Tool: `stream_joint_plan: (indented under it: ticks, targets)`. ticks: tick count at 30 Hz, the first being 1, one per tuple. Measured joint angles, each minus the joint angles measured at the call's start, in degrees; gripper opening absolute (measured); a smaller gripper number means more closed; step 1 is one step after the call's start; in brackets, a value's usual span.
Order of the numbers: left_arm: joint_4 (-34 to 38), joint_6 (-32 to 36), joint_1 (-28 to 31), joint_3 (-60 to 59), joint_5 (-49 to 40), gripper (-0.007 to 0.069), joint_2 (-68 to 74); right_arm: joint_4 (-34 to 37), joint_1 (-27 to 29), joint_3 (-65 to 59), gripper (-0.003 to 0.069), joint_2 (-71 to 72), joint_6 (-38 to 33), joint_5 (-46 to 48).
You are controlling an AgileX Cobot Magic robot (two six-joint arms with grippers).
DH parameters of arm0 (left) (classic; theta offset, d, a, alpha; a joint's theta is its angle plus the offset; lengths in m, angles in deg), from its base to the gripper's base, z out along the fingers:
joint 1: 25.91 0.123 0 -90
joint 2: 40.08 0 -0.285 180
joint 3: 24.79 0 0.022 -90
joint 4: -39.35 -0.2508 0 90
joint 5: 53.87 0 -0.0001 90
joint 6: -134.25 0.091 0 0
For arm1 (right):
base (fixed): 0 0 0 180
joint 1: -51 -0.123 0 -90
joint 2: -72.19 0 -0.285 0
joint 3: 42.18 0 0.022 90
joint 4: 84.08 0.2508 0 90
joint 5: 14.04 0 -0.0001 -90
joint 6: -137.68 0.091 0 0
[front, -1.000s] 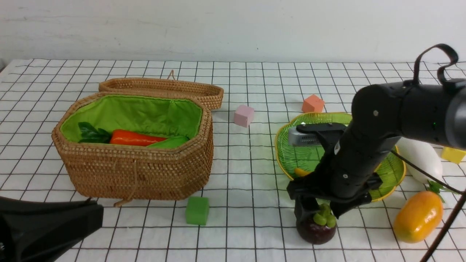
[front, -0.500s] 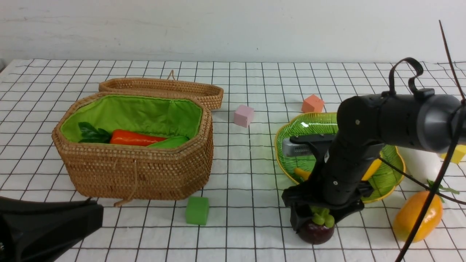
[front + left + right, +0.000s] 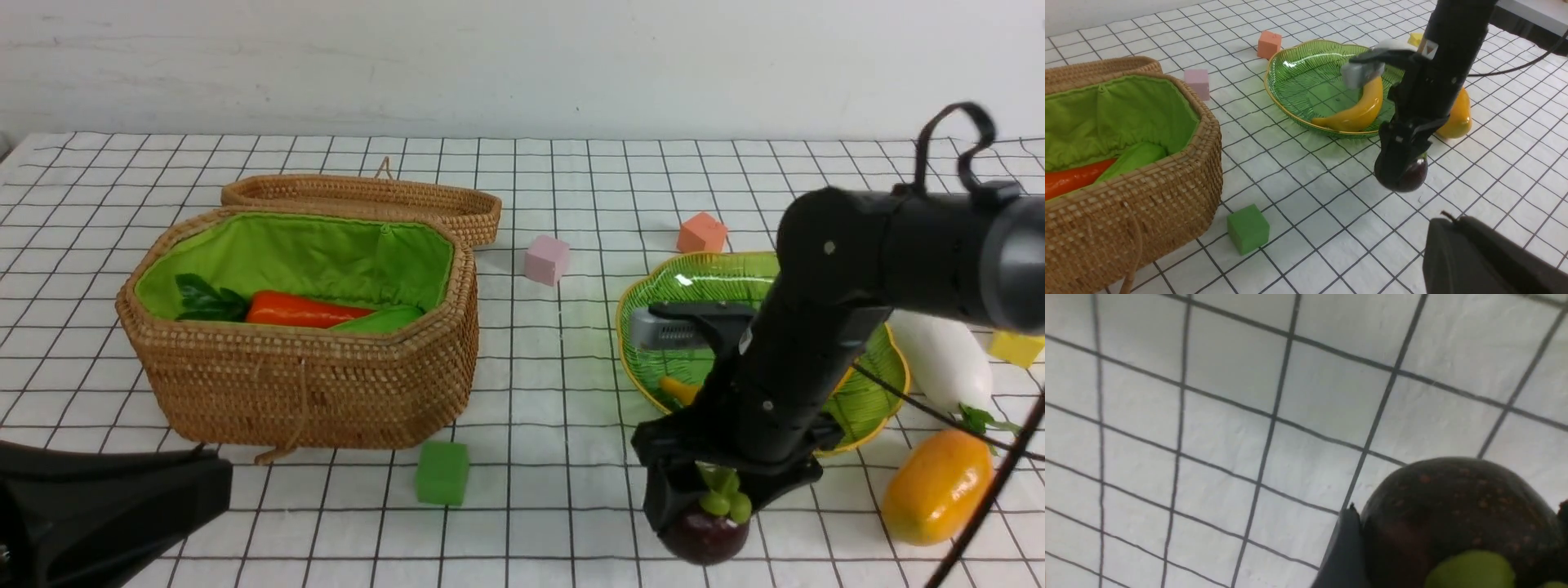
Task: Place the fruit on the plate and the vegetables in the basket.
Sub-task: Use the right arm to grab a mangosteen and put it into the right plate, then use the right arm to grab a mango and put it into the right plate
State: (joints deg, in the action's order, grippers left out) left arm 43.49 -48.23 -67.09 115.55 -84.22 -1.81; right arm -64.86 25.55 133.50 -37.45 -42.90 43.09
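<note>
The right claw (image 3: 712,502) straddles the mangosteen (image 3: 704,539) on the desk (image 3: 563,163), pinching or not I cannot tell, likely bound for the plate (image 3: 702,273); the left claw (image 3: 204,490) rests clenched.

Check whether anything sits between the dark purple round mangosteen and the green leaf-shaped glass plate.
Nothing visible does. The right gripper straddles the mangosteen on bare cloth just before the near rim of the plate. A curved yellow banana already lies inside, leaving the far part free.
</note>
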Motion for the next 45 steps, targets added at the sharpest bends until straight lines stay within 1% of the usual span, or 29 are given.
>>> stream_joint_plan:
  ticks: [3, 4, 9, 12, 16, 20, 21, 24, 27, 28, 33, 34, 36, 37, 38, 39, 40, 41, 42, 44, 45]
  targets:
    - [0.0, 0.0, 0.0, 0.0, 1.19, -0.0013, 0.0, -3.16, 0.22, 1.56, 0.0594, 3.53, 1.19, -2.07]
    - [0.0, 0.34, 0.0, 0.0, 3.0, -0.0013, 0.0, -6.33, 0.97, 2.5, 0.0594, 5.03, 2.25, -6.8]
    - [0.0, 2.05, 0.0, 0.0, 7.73, -0.0013, 0.0, -15.06, 5.61, 3.32, 0.0592, 2.48, 4.75, -24.55]
    - [0.45, 2.49, 0.0, 0.0, 8.12, -0.0013, 0.0, -16.04, 7.45, 3.46, 0.0592, -1.36, 5.1, -30.11]
    - [1.06, 2.49, 0.0, 0.0, 7.79, -0.0013, 0.0, -16.04, 8.17, 4.19, 0.0598, -6.0, 5.36, -32.44]
    - [1.06, 2.49, 0.0, 0.0, 6.95, -0.0013, 0.0, -15.98, 8.17, 4.71, 0.0671, -6.99, 5.36, -31.76]
    - [1.06, 2.49, 0.0, 0.0, 6.72, -0.0013, 0.0, -15.98, 8.17, 5.18, 0.068, -6.6, 5.36, -30.99]
    - [1.12, 2.49, 0.0, 0.0, 6.39, -0.0013, 0.0, -15.98, 8.17, 5.87, 0.0676, -5.43, 5.41, -29.04]
    - [1.12, 2.49, 0.0, 0.0, 6.17, -0.0013, 0.0, -15.98, 8.43, 7.85, 0.0624, -1.12, 5.41, -22.59]
    - [1.12, 2.49, 0.0, 0.0, 6.12, -0.0013, 0.0, -15.98, 8.43, 8.0, 0.0619, -0.78, 5.41, -22.03]
    - [1.25, 4.04, 0.0, 0.0, 5.12, -0.0013, 0.0, -18.15, 9.6, 9.34, 0.0409, 10.53, 6.31, -2.78]
    - [1.3, 5.24, 0.0, 0.0, 4.39, -0.0013, 0.0, -19.22, 10.13, 8.07, 0.0347, 12.59, 7.38, 1.18]
    - [1.45, 6.78, 0.0, 0.0, 3.33, -0.0013, 0.0, -22.15, 11.6, 4.36, 0.026, 16.42, 10.83, 5.45]
    - [1.56, 7.5, 0.0, 0.0, 2.58, -0.0013, 0.0, -23.78, 13.11, -0.47, 0.0208, 18.89, 14.22, 6.68]
    - [1.81, 7.89, 0.0, 0.0, 2.01, -0.0013, 0.0, -24.23, 14.47, -3.82, 0.0185, 20.42, 16.84, 6.72]
    - [1.81, 7.95, 0.0, 0.0, 2.01, -0.0013, 0.0, -24.24, 14.78, -3.82, 0.0181, 20.42, 17.35, 6.66]
    - [2.15, 8.19, 0.0, 0.0, 1.44, -0.0013, 0.0, -23.93, 16.76, -8.33, 0.0174, 22.06, 20.26, 5.88]
    - [2.13, 8.22, 0.0, 0.0, 1.43, -0.0013, 0.0, -23.83, 17.12, -8.92, 0.0174, 22.23, 20.72, 5.49]
    - [2.28, 8.32, 0.0, 0.0, 1.19, -0.0013, 0.0, -22.03, 20.15, -12.59, 0.0193, 23.0, 23.69, 3.5]
    - [2.36, 8.43, 0.0, 0.0, 1.05, -0.0013, 0.0, -18.6, 23.55, -16.05, 0.0253, 22.86, 25.14, -0.14]
    - [2.36, 8.43, 0.0, 0.0, 1.05, -0.0013, 0.0, -16.39, 25.15, -17.0, 0.0298, 22.38, 25.17, -2.31]
